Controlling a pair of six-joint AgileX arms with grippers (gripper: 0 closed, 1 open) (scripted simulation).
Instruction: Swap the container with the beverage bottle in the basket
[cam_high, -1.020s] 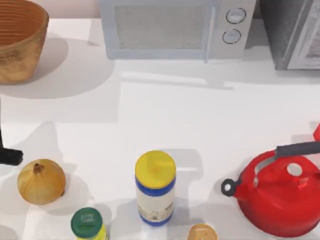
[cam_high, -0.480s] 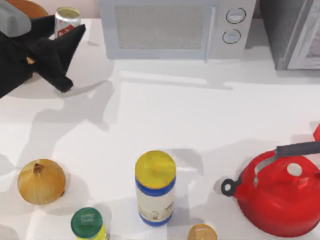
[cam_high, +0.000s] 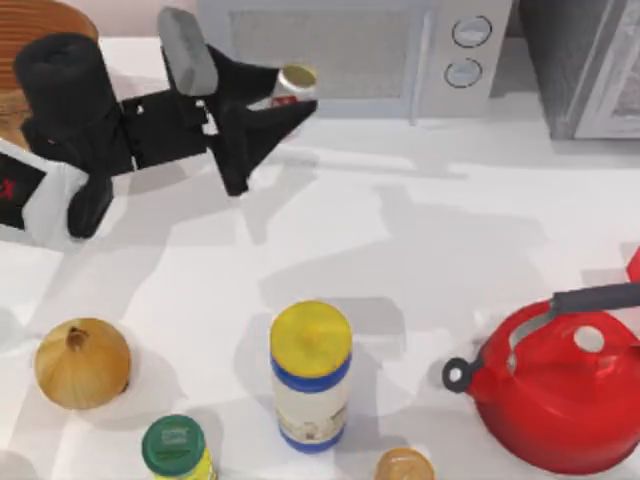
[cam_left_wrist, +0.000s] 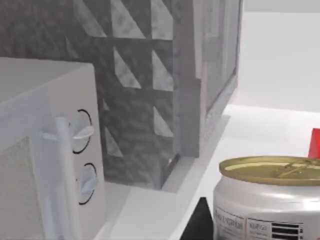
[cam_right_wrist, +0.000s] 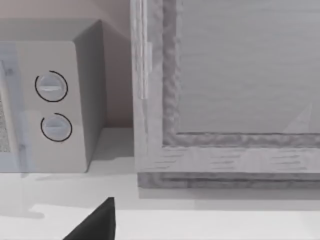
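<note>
My left gripper (cam_high: 290, 95) is shut on a silver can (cam_high: 298, 76) with a gold top and a red label. It holds the can above the table, just in front of the microwave. The left wrist view shows the same can (cam_left_wrist: 270, 200) close up, beside one dark fingertip (cam_left_wrist: 200, 222). The wicker basket (cam_high: 30, 15) stands at the far left corner, mostly hidden behind my left arm. The beverage bottle (cam_high: 403, 465), with only its round tan top in sight, sits at the table's front edge. My right gripper (cam_right_wrist: 95, 225) is parked well back from the microwave and the cabinet.
A microwave (cam_high: 350, 55) and a grey cabinet (cam_high: 590, 60) line the back. A red kettle (cam_high: 560, 390) stands front right. An onion (cam_high: 82, 362), a green-lidded bottle (cam_high: 177, 447) and a tall yellow-lidded white jar (cam_high: 311, 375) stand along the front.
My left arm came in over the basket, took hold of the can and carried it to the right, from the basket to the front of the microwave.
</note>
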